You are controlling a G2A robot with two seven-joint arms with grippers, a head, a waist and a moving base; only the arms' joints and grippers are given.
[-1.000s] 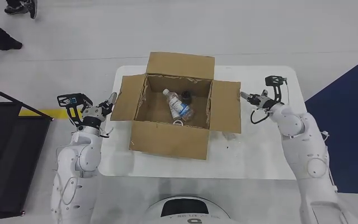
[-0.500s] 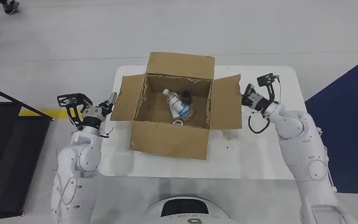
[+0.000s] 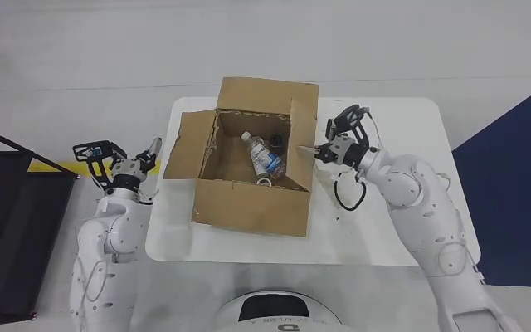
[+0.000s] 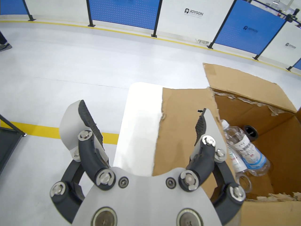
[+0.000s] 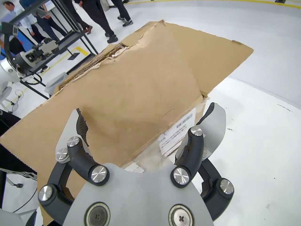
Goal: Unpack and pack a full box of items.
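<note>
Top view: cardboard box (image 3: 249, 207) is sitting mid-frame with a water bottle (image 3: 265, 156) inside; right gripper (image 3: 319, 152), fingers apart, is hanging at its raised flap (image 3: 304, 124); left gripper (image 3: 153, 150), also spread, is hovering at frame left

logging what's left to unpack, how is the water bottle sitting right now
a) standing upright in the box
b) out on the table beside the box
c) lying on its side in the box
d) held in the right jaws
c: the clear water bottle lies on its side on the floor of the open cardboard box, with its cap toward the far left corner.
</note>
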